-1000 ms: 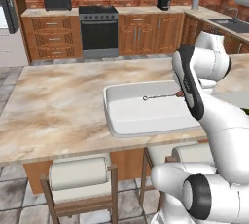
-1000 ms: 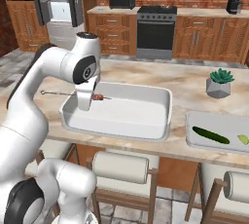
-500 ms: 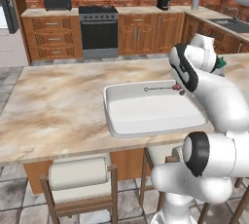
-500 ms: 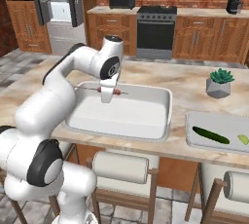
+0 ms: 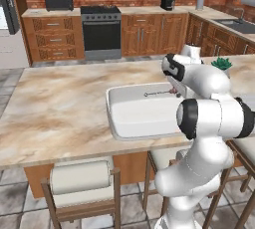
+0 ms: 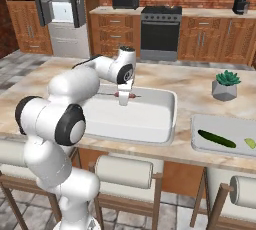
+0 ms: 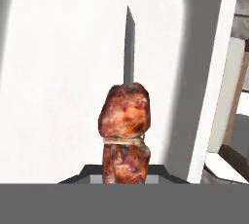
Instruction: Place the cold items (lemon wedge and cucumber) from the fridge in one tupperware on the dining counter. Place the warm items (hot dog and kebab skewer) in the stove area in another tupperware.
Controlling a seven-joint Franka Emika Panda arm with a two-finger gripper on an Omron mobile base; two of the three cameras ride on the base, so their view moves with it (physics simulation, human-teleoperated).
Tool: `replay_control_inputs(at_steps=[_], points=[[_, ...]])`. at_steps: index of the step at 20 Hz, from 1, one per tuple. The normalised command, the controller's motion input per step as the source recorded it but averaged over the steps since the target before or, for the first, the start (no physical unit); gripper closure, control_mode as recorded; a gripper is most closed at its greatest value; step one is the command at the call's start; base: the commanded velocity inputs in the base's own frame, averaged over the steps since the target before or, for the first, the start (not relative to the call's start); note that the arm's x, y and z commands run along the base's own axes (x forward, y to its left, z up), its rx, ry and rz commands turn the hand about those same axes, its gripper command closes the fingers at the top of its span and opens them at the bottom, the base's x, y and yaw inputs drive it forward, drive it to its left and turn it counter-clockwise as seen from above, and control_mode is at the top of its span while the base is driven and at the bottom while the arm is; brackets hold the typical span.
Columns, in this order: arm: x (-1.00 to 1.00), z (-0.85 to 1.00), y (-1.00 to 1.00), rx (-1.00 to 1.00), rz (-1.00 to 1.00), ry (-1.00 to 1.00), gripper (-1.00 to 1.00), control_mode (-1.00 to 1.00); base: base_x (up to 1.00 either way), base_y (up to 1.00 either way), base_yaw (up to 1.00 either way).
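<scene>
One kebab skewer (image 6: 124,95) clenched in gripper (image 6: 123,101) above white tupperware (image 6: 167,105) | risk: long stick tips on release, catches tupperware rim, rolls onto dining counter (image 6: 192,90).

In the hand view the kebab skewer (image 7: 125,135) runs off below, its lower chunks cut by the bottom band, so the jaws' hold on it cannot be seen. In the left base view the arm hides the right part of the another tupperware (image 5: 139,116). The lemon wedge (image 6: 250,143) is cut by the right edge.
</scene>
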Motion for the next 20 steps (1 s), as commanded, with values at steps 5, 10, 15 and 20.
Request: replay_control_inputs(at_steps=[5, 10, 15, 20], points=[[0.97, -0.78, -0.42, -0.05, 0.0, 0.01, 1.0, -1.0, 0.0, 0.0, 0.0], [0.65, -0.66, -0.32, -0.04, -0.02, 0.08, 1.0, -1.0, 0.0, 0.0, 0.0], [0.18, -0.33, -0.02, -0.02, -0.03, 0.01, 1.0, -1.0, 0.0, 0.0, 0.0], [0.02, -0.15, 0.0, 0.0, 0.0, 0.03, -1.0, -1.0, 0.0, 0.0, 0.0]])
